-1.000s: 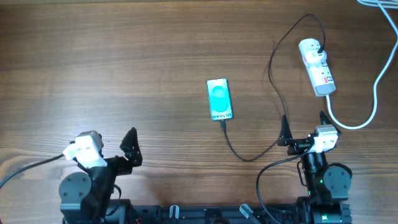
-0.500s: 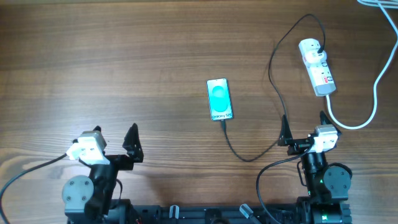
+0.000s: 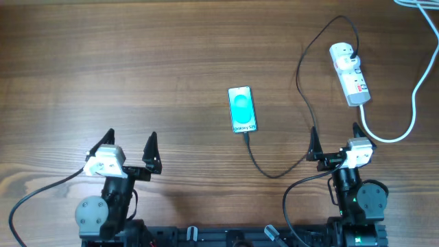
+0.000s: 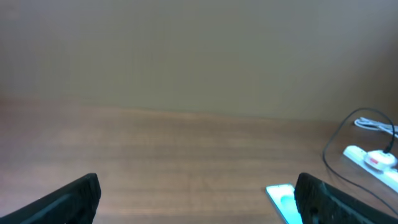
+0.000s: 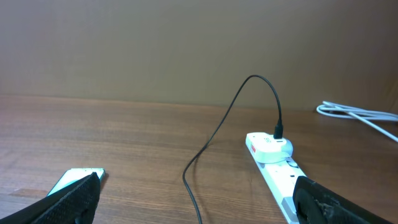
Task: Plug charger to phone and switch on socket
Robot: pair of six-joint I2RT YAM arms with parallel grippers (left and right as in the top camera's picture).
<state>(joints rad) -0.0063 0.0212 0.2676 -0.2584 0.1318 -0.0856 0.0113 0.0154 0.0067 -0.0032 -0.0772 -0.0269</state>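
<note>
The phone [image 3: 242, 109] lies mid-table with its teal screen lit; it also shows in the left wrist view [image 4: 281, 198] and the right wrist view [image 5: 73, 180]. The thin black charger cable [image 3: 302, 62] runs from the white plug in the socket [image 3: 348, 73], loops down and ends at the phone's near end [image 3: 247, 135]. The socket also shows in the right wrist view [image 5: 273, 163] and the left wrist view [image 4: 372, 163]. My left gripper [image 3: 130, 143] is open and empty at the front left. My right gripper [image 3: 335, 137] is open and empty at the front right, over the cable.
A thick white cord [image 3: 411, 103] curves from the socket's near end up to the back right corner. Wooden table [image 3: 137, 68] all round. A plain wall stands behind the table in both wrist views.
My left arm has swung round near the front left, and its open jaws now point straight at the far side. The right arm, phone and cable have not moved.
</note>
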